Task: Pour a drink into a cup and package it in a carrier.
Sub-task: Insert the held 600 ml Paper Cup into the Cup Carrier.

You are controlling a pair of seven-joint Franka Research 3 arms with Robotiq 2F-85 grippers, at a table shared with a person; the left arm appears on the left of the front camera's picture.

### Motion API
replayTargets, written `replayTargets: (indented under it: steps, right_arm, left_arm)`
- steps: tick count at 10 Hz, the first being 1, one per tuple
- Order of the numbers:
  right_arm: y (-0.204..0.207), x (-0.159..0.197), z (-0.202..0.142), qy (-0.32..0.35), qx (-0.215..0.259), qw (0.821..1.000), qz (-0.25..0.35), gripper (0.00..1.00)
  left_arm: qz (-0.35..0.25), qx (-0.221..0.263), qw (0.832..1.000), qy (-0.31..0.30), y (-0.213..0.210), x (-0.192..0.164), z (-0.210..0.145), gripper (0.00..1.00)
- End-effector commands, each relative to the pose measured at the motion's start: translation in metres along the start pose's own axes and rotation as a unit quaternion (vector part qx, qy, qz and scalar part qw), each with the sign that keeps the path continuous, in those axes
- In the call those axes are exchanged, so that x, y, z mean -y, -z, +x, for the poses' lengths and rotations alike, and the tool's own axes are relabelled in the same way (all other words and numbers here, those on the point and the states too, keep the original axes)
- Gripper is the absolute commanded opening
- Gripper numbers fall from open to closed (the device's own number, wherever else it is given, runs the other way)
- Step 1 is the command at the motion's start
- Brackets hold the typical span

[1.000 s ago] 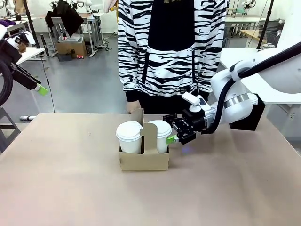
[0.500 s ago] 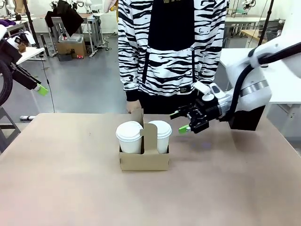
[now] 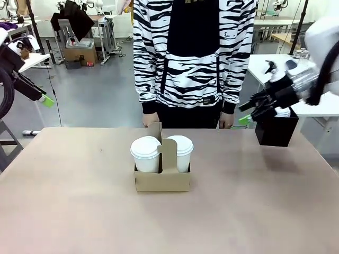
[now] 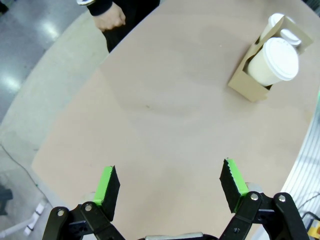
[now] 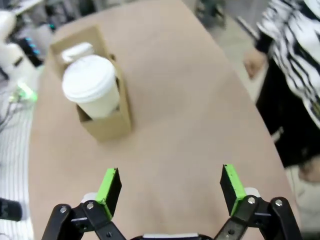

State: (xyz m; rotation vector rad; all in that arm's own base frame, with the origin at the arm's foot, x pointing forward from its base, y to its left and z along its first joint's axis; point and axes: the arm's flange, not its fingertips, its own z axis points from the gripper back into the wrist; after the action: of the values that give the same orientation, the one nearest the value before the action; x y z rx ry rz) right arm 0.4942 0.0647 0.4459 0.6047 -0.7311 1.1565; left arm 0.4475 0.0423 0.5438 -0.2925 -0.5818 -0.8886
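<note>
Right gripper (image 3: 249, 112) has pulled back from the cups to the frame's right, fingers apart, empty. Both cups (image 3: 145, 154) sit in the carrier (image 3: 162, 180), mid-frame. Keep retreating high, clear of the black box (image 3: 275, 132). Left gripper (image 4: 170, 187) also spread, empty.

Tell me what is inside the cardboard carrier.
The carrier holds two white cups, one in each pocket, either side of the handle tab. Both have lids on, so their contents are hidden, and the carrier walls cover their lower parts.
</note>
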Motion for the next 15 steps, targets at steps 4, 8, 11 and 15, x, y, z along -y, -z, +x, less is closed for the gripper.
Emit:
replayTargets:
  steps: [4, 8, 11, 15]
  right_arm:
    - [-0.052, -0.043, -0.026, 0.149, -0.083, 0.982, -0.081, 1.0]
    - [-0.053, -0.034, -0.026, 0.119, -0.071, 0.988, -0.071, 1.0]
    - [-0.053, -0.034, -0.026, 0.119, -0.071, 0.988, -0.071, 1.0]
    - [-0.053, -0.034, -0.026, 0.119, -0.071, 0.988, -0.071, 1.0]
  left_arm:
    - [0.004, -0.001, 1.0, -0.001, -0.001, 0.001, 0.0, 1.0]
    - [0.004, -0.001, 1.0, -0.001, -0.001, 0.001, 0.0, 1.0]
    - [0.004, -0.001, 1.0, -0.001, -0.001, 0.001, 0.0, 1.0]
    - [0.004, -0.001, 1.0, -0.001, -0.001, 0.001, 0.0, 1.0]
